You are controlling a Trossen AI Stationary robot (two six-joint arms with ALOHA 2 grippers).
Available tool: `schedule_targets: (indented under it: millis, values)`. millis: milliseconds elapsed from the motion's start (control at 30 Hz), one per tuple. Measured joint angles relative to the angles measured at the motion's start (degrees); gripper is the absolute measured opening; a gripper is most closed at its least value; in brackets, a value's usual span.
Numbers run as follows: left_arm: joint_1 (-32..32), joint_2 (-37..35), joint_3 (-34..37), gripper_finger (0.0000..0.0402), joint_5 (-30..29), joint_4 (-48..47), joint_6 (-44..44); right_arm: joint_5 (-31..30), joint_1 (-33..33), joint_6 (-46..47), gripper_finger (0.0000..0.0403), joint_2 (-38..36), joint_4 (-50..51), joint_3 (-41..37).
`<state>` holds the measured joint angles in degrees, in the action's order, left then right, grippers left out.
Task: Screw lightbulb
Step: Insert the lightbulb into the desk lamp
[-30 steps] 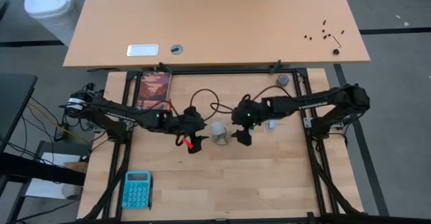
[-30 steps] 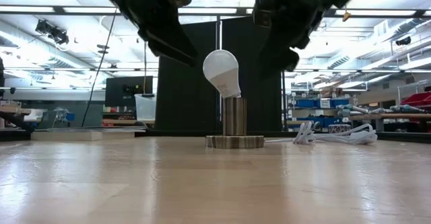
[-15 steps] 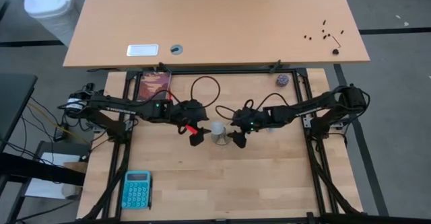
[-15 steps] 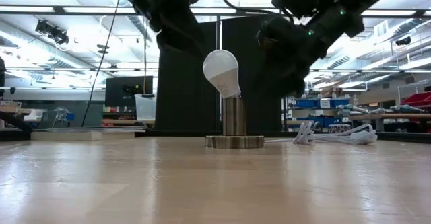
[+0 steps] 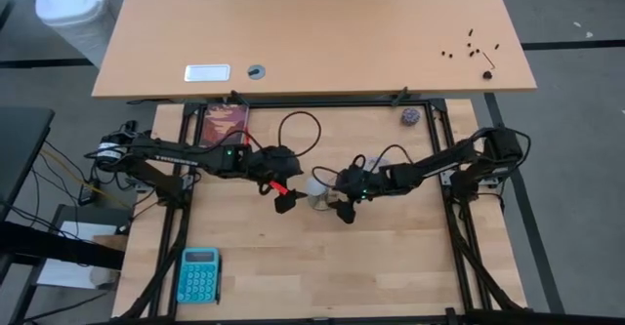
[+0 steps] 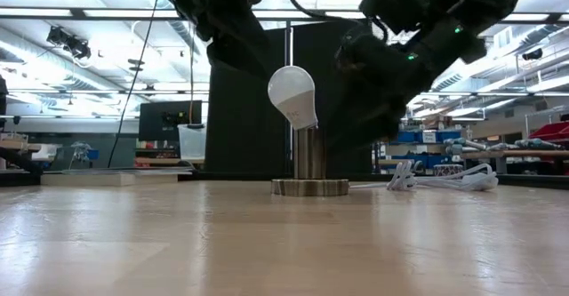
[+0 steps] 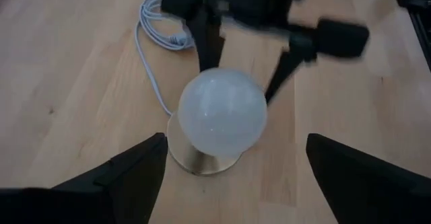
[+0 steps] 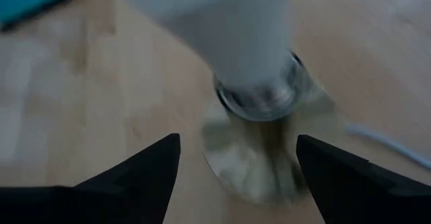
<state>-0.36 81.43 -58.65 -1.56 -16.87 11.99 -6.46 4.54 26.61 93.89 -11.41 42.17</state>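
Observation:
The white lightbulb (image 5: 317, 185) (image 6: 292, 94) stands tilted with its base in the upright metal socket (image 6: 309, 154), whose round disc (image 6: 309, 188) lies on the table's middle. My left gripper (image 5: 282, 195) (image 7: 236, 180) is open, to the bulb's left and higher than it, with the bulb (image 7: 222, 113) ahead of its fingers. My right gripper (image 5: 342, 200) (image 8: 239, 177) is open and low on the bulb's right. Its fingers stand short of the socket (image 8: 259, 96). In the left wrist view they show just beyond the bulb.
A white cord (image 6: 427, 179) (image 7: 151, 56) runs from the socket across the table's right half. A teal calculator (image 5: 199, 274) lies near left, a book (image 5: 223, 130) far left, a small purplish ball (image 5: 409, 116) far right. A black cable loop (image 5: 298, 130) arches behind the left gripper.
My right gripper has sunk from beside the bulb to beside the socket. My left gripper has risen a little, drawn away from the bulb, and opened wider. The bulb keeps its tilt in the socket.

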Motion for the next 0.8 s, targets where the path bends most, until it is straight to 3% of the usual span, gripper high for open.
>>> schedule_targets:
  millis: [367,800]
  values:
    - [-0.11,0.00,0.02,0.0358,0.83,-1.21,-0.32,-4.92,0.43,1.97,0.0306,8.44,-11.43,-0.32]
    - [-0.13,0.00,-0.01,0.0358,4.04,-1.32,-1.29,-6.52,0.63,-0.53,0.0306,15.16,-32.72,-4.47]
